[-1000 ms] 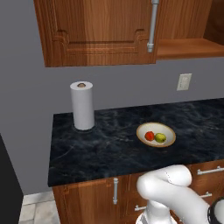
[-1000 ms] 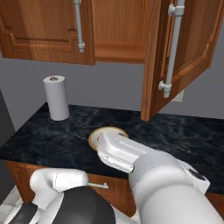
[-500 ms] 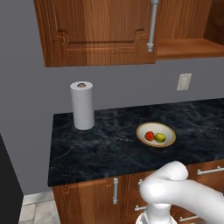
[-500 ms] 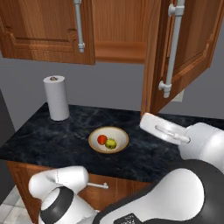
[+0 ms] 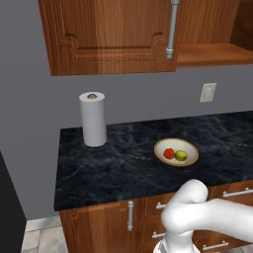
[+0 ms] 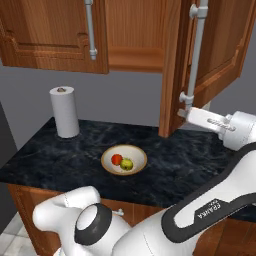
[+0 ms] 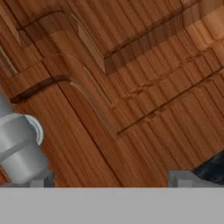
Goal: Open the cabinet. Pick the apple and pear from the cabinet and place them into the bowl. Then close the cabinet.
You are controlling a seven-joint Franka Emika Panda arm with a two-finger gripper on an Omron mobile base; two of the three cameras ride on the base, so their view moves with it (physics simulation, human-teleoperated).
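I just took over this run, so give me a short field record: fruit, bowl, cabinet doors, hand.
fruit: small red apple and yellow-green pear lie side by side in the bowl
bowl: tan-rimmed shallow bowl on the dark marble counter
cabinet doors: reddish-brown wooden cabinet, right door swung open, left closed
hand: hand open, at the open door's silver bar handle

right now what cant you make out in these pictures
- Cabinet interior: in the right base view the open door and the top edge cut off all but its bottom shelf; whether anything remains inside cannot be told.
- Fingers: in the hand view the tips sit at the bottom edge, so contact with the door's handle cannot be judged.
- Apple and pear in the bowl: too small to tell whether they touch.
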